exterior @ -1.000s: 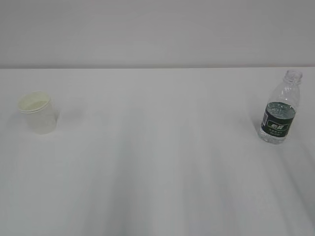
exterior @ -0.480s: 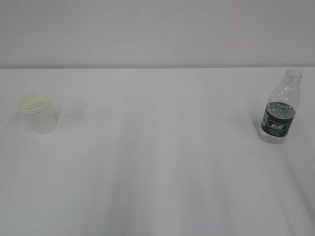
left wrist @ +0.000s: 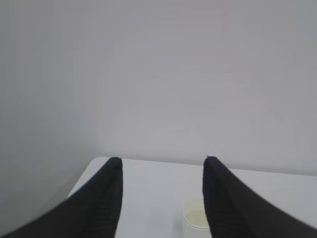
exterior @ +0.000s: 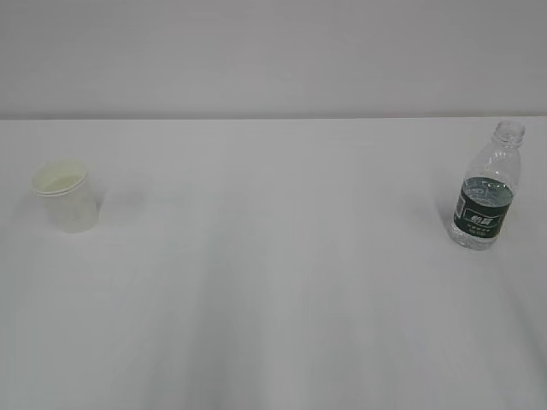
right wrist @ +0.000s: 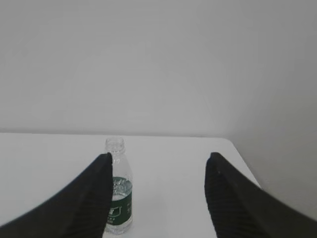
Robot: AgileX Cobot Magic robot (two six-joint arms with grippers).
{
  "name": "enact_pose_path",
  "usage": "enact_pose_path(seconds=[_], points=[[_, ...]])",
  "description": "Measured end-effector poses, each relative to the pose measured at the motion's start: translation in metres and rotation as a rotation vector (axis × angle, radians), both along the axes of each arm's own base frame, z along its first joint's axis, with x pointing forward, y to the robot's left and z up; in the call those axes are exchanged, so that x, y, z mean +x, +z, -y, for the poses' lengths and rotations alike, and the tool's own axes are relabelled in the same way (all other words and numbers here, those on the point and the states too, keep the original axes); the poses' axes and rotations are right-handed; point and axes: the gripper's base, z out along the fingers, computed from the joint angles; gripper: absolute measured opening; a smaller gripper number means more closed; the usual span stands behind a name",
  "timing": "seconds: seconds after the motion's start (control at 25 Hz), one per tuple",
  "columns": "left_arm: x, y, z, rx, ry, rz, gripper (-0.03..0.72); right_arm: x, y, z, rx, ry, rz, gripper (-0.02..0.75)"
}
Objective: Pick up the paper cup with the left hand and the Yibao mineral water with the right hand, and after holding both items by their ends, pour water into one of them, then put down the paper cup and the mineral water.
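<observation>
Nothing has moved — paper cup [exterior: 66, 196] and Yibao mineral water [exterior: 487, 190] stand far apart on the desk [exterior: 273, 282]; left tool [left wrist: 161, 168] and right tool [right wrist: 158, 166] gape wide, empty.

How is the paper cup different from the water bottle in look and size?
The paper cup is white, opaque and short; the Yibao mineral water is clear plastic with a dark green label and stands taller. The cup has a wide open mouth; the bottle has a narrow uncapped neck. Both stand upright on the table, untouched.
</observation>
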Motion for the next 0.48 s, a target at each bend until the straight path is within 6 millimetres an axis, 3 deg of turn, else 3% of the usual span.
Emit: enact_pose_path(seconds=[0.24, 0.48], points=[[-0.004, -0.002, 0.000, 0.025, 0.008, -0.019, 0.367, -0.006, -0.004, -0.002, 0.024, 0.013, -0.068, 0.447], [-0.013, -0.007, 0.000, 0.018, 0.007, -0.053, 0.367, -0.016, 0.006, -0.003, -0.021, 0.023, -0.102, 0.447]])
